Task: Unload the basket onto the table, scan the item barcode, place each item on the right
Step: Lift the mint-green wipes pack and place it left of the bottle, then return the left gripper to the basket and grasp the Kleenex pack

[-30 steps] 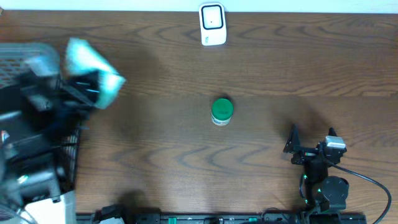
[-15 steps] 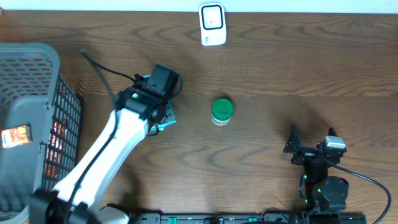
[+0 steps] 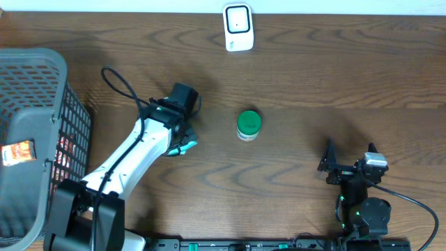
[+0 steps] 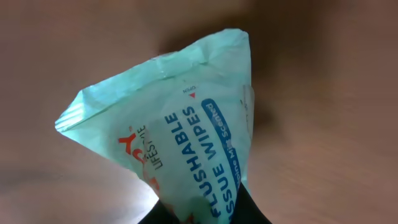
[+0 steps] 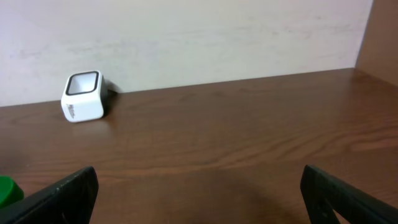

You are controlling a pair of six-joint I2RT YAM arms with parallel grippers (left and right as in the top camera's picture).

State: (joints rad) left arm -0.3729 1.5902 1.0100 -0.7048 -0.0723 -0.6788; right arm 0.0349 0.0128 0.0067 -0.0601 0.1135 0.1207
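Looking across the tabletop point(image 3: 293, 77), I saw the left arm point(image 3: 136, 150) reaching out from the near left corner toward the middle. The left gripper point(image 3: 180, 143) was shut tight on a pack of wipes point(image 4: 180, 137). The pack was light green with blue and orange words on it. From above, only a little bit of green peeked out from under the arm. In the left wrist view the pack filled about a quarter of the picture. The black fingers point(image 4: 249, 208) pinched its bottom end, and I could not tell if the pack touched the wood.

A small white scanner point(image 3: 237, 28) stood at the far edge of the tabletop, near the middle, well apart from the pack. Its dark window faced up. A jar point(image 3: 249, 125) with a green lid stood upright in the middle of the tabletop, just to the right of the left gripper and not touching it.

A grey plastic basket point(image 3: 70, 132) sat at the left edge with some packets inside it.

The right gripper point(image 3: 348, 155) was near the near right corner. Its jaws were wide apart with nothing in them. In the right wrist view the two black fingers point(image 5: 62, 196) showed at the bottom corners, and the scanner stood far off by the pale wall point(image 5: 205, 37).
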